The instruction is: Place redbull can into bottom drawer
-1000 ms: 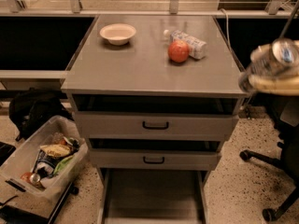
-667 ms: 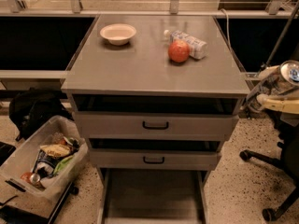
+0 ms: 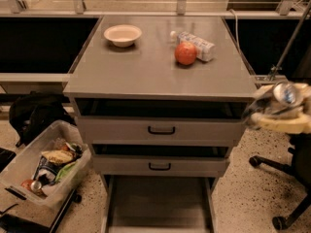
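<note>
The redbull can (image 3: 285, 93) shows its shiny top at the right edge of the camera view, level with the cabinet's top edge. My gripper (image 3: 272, 111) is shut on it, pale fingers wrapped around the can's body, to the right of the cabinet and well above the floor. The bottom drawer (image 3: 158, 203) is pulled out at the bottom centre, a grey tray with a flat bare floor. The gripper is up and to the right of the drawer.
On the cabinet top (image 3: 146, 67) lie a white bowl (image 3: 122, 34), an orange-red fruit (image 3: 185, 53) and a lying plastic bottle (image 3: 198, 44). Two upper drawers with black handles (image 3: 161, 129) are closed. A bin of clutter (image 3: 43, 169) stands left; a chair base (image 3: 282, 178) right.
My gripper with the can has moved down and a little toward the cabinet's right side, from about the cabinet top's level to just below its edge.
</note>
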Controlling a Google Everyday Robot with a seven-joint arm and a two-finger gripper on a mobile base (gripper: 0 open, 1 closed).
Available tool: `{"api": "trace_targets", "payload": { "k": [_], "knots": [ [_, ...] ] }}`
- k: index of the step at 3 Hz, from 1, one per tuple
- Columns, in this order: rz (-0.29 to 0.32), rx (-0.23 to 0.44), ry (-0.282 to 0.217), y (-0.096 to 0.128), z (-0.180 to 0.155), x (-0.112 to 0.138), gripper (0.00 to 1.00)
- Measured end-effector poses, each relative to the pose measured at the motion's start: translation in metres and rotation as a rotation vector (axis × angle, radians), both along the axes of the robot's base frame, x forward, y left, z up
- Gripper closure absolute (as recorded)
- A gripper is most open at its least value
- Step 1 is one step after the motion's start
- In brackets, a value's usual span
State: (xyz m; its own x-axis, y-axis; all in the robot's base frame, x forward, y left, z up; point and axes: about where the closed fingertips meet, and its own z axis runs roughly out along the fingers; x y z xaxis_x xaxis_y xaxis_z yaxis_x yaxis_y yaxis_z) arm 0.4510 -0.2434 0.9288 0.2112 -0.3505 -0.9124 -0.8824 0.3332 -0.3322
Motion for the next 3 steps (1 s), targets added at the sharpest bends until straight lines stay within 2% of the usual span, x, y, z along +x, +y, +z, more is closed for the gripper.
{"api": "trace_targets", "payload": {
  "k": [1,2,3],
  "knots": [
    [0.049,0.103,0.056,0.048,-0.082,0.004,1.0],
    [0.141,0.175,0.201,0.108,-0.178,-0.011,1.0],
    [0.166,0.19,0.243,0.12,-0.196,-0.023,1.0]
  ]
}}
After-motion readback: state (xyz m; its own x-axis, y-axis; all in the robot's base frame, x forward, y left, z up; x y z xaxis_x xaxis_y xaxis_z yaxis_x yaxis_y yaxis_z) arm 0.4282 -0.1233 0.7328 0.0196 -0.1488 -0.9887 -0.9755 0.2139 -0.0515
